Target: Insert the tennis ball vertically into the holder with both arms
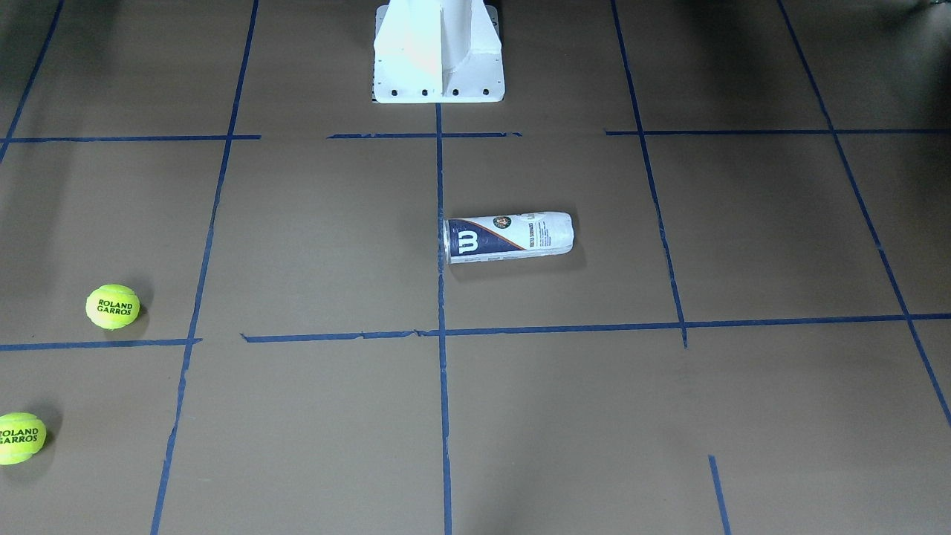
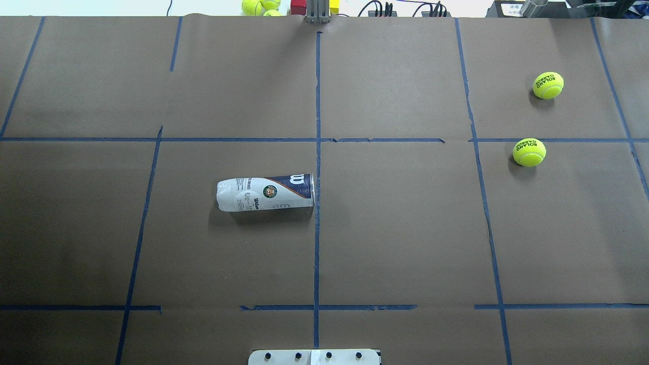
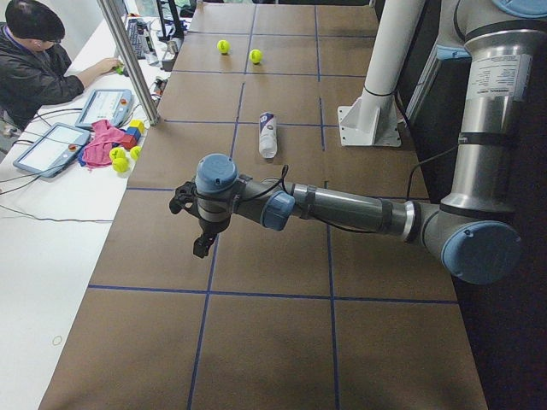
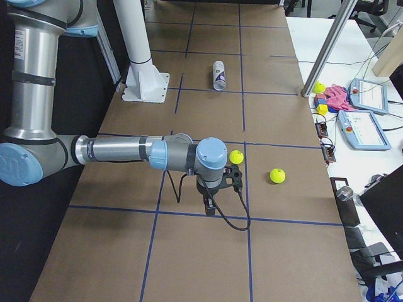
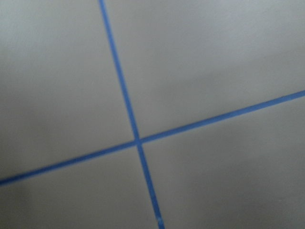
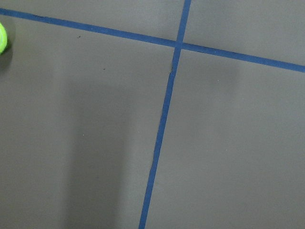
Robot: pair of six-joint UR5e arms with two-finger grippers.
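Clear plastic, your holder point(image 2: 266, 192) lies on its side near the middle of the table point(image 2: 405, 243), not yet stood up, so every step is left. Two tennis balls point(image 2: 529, 152) rest well apart from it. Only the side views show you the left gripper point(image 3: 195, 224) and right gripper point(image 4: 217, 192), hovering; both are spread wide open.

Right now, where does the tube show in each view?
Front-facing: tube lying at centre.
Overhead: tube left of centre.
Exterior left: tube upper middle.
Exterior right: tube upper middle.
Left wrist: not in it.
Right wrist: not in it.
Landmark: white pedestal, in all four exterior views.
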